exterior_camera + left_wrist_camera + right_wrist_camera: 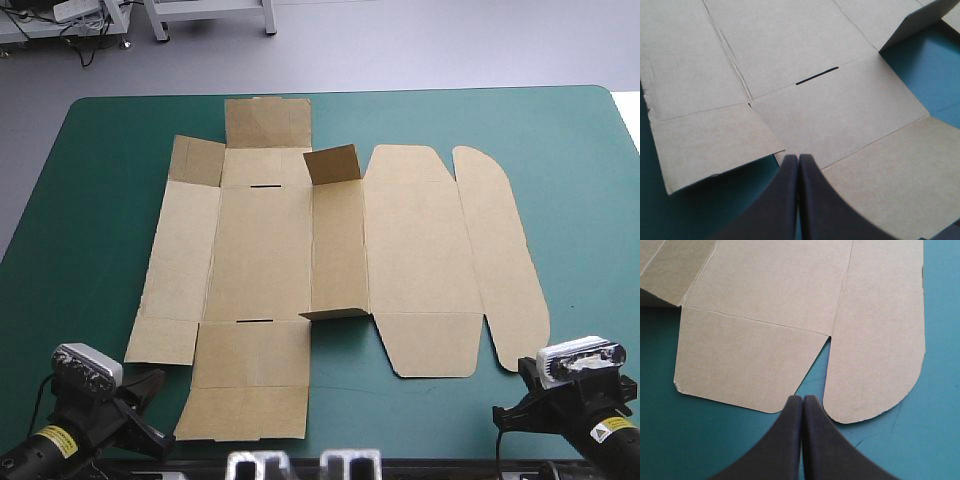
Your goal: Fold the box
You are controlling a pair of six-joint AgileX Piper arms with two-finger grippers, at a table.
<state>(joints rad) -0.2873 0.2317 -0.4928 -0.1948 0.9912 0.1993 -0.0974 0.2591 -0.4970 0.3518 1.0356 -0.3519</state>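
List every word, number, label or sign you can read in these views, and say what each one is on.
Nothing here can be quoted as readable text.
box: plain brown board, no print in any view.
left arm's sticker: yellow with dark print, too small to read.
right arm's sticker: too small to read.
teal-green cover: no markings.

Left gripper [799, 157] closed over the flat brown box [790, 60]
Its black fingers [785, 200] meet in a point at a panel's edge; a slit [817, 76] lies ahead, one flap [920, 22] stands raised beyond, beside the teal-green cover [925, 70].
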